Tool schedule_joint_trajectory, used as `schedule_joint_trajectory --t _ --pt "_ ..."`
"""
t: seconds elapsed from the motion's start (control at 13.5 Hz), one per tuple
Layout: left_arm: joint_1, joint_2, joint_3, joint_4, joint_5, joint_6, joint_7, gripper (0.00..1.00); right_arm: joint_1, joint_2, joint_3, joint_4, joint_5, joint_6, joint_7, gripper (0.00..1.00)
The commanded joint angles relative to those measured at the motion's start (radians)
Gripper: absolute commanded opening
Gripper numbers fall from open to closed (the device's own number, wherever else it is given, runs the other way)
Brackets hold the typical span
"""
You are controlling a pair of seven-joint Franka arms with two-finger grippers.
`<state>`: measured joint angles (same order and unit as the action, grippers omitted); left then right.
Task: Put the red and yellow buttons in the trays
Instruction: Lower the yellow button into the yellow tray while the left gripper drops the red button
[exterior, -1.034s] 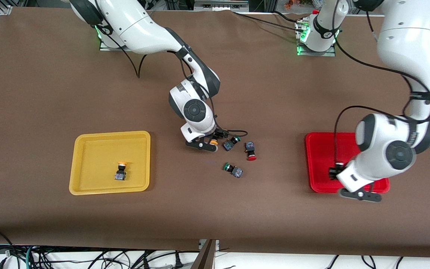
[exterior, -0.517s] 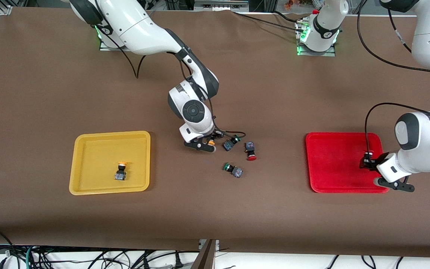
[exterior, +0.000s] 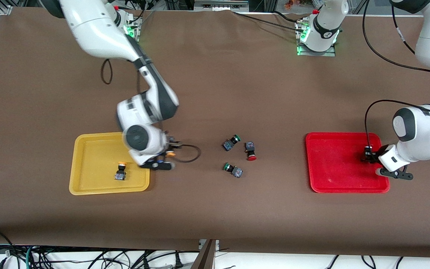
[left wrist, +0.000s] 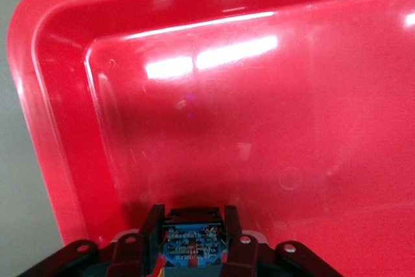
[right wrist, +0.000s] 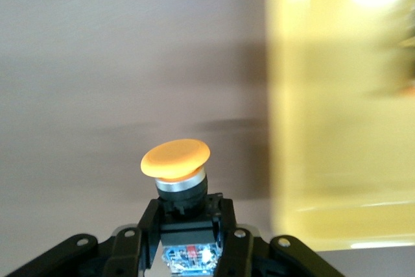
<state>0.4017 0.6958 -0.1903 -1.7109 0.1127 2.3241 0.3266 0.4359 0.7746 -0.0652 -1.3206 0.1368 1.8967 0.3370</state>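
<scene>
Two arms at work: each carries a button toward a tray.
Front view, right gripper (exterior: 162, 158): over the yellow tray (exterior: 88, 188) rim nearest the loose buttons, clenched on an orange-capped button (exterior: 170, 153).
Front view, left gripper (exterior: 372, 158): over the red tray (exterior: 330, 183) at the edge farthest from the yellow tray, gripping a dark button (exterior: 367, 153) whose cap I cannot make out here.
Front view, already placed: one yellow-capped button (exterior: 121, 172) lies inside the yellow tray.
Front view, loose: a red-capped button (exterior: 251, 150) and two green-capped buttons (exterior: 231, 142) (exterior: 233, 170) sit on the brown table (exterior: 215, 209), between the yellow tray and the red tray.
Left wrist view: fingers (left wrist: 153, 228) pinch a blue-bodied button (left wrist: 192, 241) above the glossy red tray floor (left wrist: 259, 128); smooth plastic, rounded corner, raised rim.
Right wrist view: fingers (right wrist: 150, 225) clamp the black body under a domed matte orange cap (right wrist: 176, 159) with a metal collar; the yellow tray (right wrist: 337, 128) is just beside it.
Doing it well: carry the orange button fully inside the rim, clear of the button already there, lower it close to the floor, then let go, since the blocky body looks likely to tip.
</scene>
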Motion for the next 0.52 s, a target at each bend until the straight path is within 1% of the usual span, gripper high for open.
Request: schedule_joint_trajectory --t 0.0,0.07,0.15,0.22,0.3,0.37,0.44 --pt "0.003 -0.033 -0.035 -0.021 0.001 0.008 -0.009 1.00 -0.011 -0.028 -0.085 -0.055 0.012 -0.016 -0.192 0.11" --pt "0.003 -0.035 -0.063 -0.015 -0.001 0.008 -0.030 1.00 -0.029 -0.028 -0.085 -0.075 0.014 -0.008 -0.203 0.28" --pt "0.003 -0.036 -0.098 -0.004 0.001 0.004 -0.075 1.00 -0.032 -0.028 -0.085 -0.084 0.014 0.002 -0.207 0.52" --pt "0.002 -0.036 -0.139 0.008 0.001 0.004 -0.116 1.00 -0.032 -0.028 -0.085 -0.081 0.014 0.004 -0.191 0.93" --pt "-0.007 -0.036 -0.176 0.023 0.004 -0.003 -0.157 1.00 -0.032 -0.037 -0.084 -0.078 0.015 -0.002 -0.184 1.00" --pt "-0.042 -0.036 -0.196 0.034 0.004 -0.011 -0.223 1.00 -0.032 -0.063 -0.082 -0.077 0.014 -0.002 -0.164 1.00" --pt "-0.096 -0.036 -0.198 0.048 0.004 -0.011 -0.294 1.00 -0.031 -0.090 -0.079 -0.077 0.014 -0.001 -0.159 1.00"
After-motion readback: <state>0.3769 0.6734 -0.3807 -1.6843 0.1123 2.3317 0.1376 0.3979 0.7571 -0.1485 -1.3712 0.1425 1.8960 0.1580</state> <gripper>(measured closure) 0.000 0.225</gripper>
